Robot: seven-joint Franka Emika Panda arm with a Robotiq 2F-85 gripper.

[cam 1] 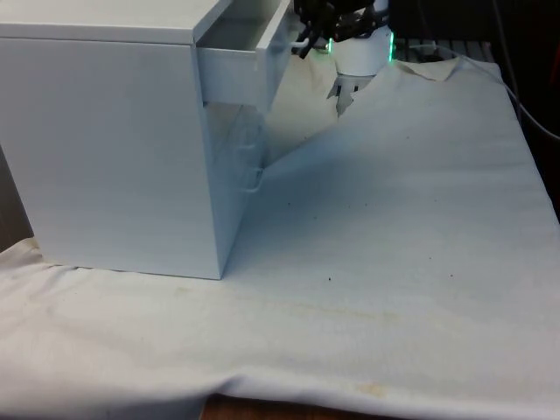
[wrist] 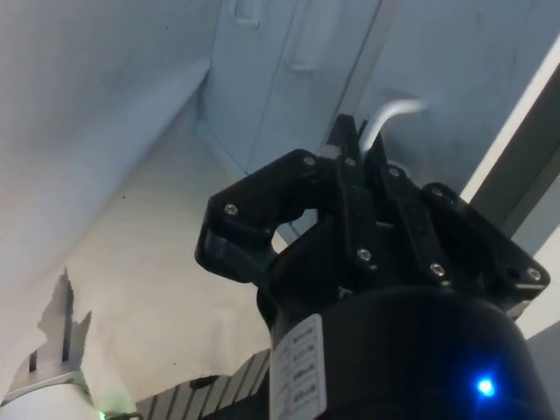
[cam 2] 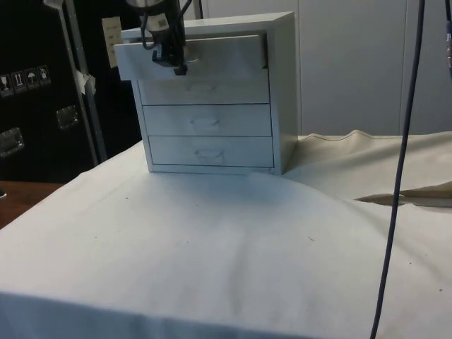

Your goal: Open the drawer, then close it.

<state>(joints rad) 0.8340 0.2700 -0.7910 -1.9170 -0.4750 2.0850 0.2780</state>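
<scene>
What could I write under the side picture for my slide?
The robot's tool sits at the handle of the pulled-out top drawer of a white chest.

The chest of drawers is showing smooth, matt white painted panels. Rumpled white cloth, slightly speckled and stained, is covering the surface. The pincer is looking like matt black plastic with small metal screws.

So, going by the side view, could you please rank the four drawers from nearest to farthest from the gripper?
1. Top drawer, pulled out, at the gripper.
2. Second drawer, just below.
3. Third drawer, lower.
4. Bottom drawer, lowest, by the cloth.
</scene>
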